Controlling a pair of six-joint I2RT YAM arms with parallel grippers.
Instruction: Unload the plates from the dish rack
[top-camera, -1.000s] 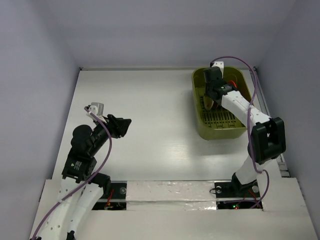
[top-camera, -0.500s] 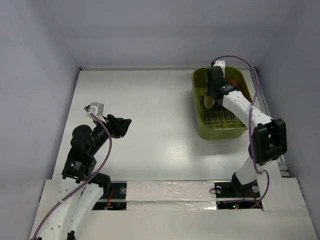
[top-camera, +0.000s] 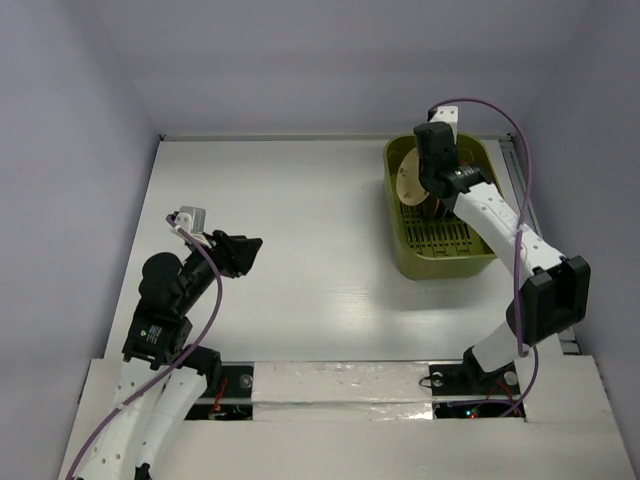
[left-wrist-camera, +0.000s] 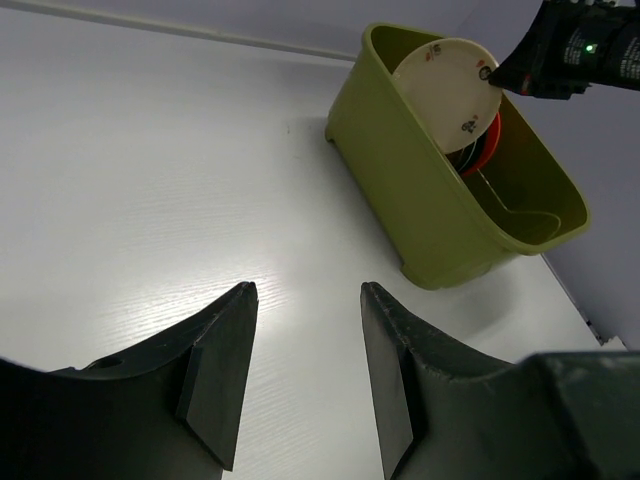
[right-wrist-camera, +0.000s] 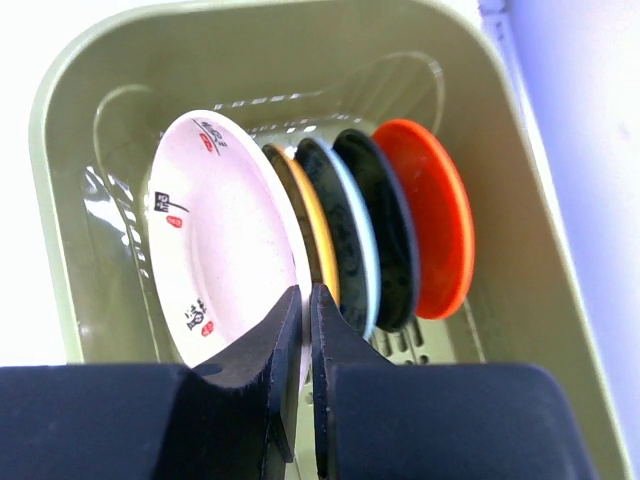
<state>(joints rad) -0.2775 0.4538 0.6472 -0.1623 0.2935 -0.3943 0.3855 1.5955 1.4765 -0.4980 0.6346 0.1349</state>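
Right end effector (right-wrist-camera: 305, 296) pinches the round, glossy cream plate (right-wrist-camera: 220, 230).

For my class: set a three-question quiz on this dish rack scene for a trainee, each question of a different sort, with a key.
1. True or false: the left claw holds a plate.
2. The right claw is: A open and empty; B shut on the rim of the cream plate; C shut on nothing.
3. In the dish rack, what colour is the plate standing farthest from the cream one?
Key: 1 false, it is open and empty above the table; 2 B; 3 the orange-red plate.
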